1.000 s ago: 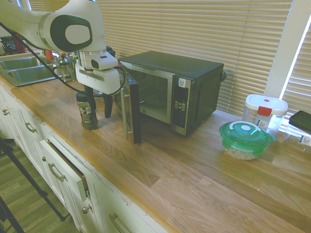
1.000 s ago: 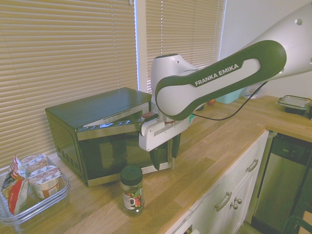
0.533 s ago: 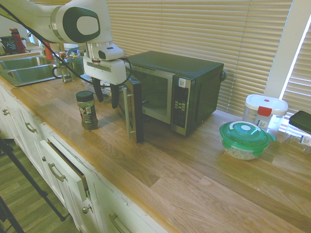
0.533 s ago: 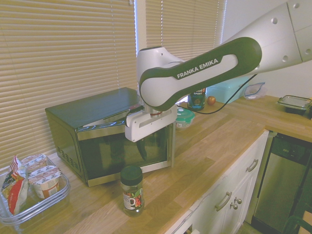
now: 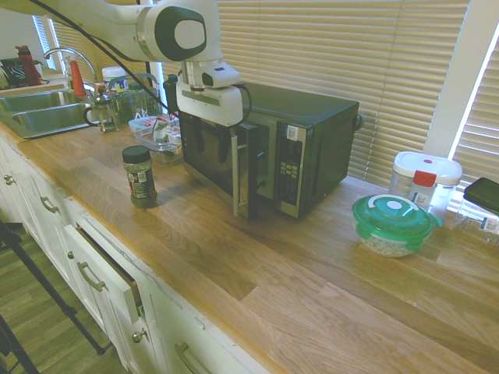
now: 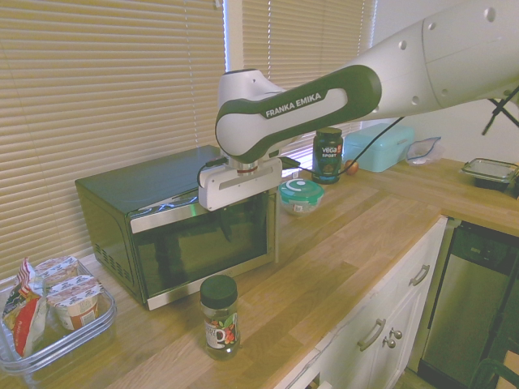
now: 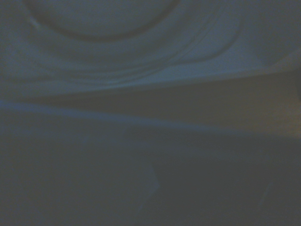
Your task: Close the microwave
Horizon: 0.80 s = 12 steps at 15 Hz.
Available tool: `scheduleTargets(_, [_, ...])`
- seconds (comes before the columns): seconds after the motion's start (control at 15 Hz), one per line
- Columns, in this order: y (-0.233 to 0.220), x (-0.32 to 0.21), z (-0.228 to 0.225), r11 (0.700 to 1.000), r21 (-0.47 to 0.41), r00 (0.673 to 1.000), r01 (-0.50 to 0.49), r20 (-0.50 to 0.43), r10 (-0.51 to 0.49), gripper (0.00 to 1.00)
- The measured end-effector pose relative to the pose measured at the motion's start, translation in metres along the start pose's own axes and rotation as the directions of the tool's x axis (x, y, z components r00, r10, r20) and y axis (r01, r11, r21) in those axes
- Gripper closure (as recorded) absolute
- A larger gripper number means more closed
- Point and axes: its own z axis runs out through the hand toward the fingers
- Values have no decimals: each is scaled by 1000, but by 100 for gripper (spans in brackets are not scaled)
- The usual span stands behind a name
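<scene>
Now, first exterior view: the end effector (image 5: 210, 136), fingers parted and grasping nothing, meets the front of the microwave (image 5: 316, 125), door ajar on the counter (image 5: 312, 312). Second exterior view: fingertips against door glass; best push smoothly, following the hinge's arc.

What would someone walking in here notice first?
Probably the white Franka arm, reaching over the counter to the large black microwave, whose door stands partly open. Next might come the green-lidded bowl on the counter, and the dark-lidded jar standing in front of the microwave.
</scene>
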Motion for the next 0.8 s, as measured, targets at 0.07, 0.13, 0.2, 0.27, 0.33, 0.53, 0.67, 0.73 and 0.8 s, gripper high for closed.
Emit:
scheduleTargets(0.07, [-5,10,3,1000,-1,1000,-8,0,8,0])
scheduleTargets(0.13, [-13,19,5,1000,-2,1000,-14,0,14,0])
scheduleTargets(0.2, [-21,26,6,1000,-4,1000,-18,5,18,0])
scheduleTargets(0.27, [-29,33,6,1000,-12,1000,-8,12,8,0])
scheduleTargets(0.33, [-33,36,4,1000,-25,1000,1,21,-1,0])
scheduleTargets(0.53, [-47,46,4,999,-43,999,11,38,-9,0])
scheduleTargets(0.67, [-54,48,3,999,-44,999,18,46,-16,0])
scheduleTargets(0.73, [-55,48,3,999,-43,999,18,44,-16,0])
scheduleTargets(0.8, [-54,48,3,999,-40,999,17,40,-16,0])
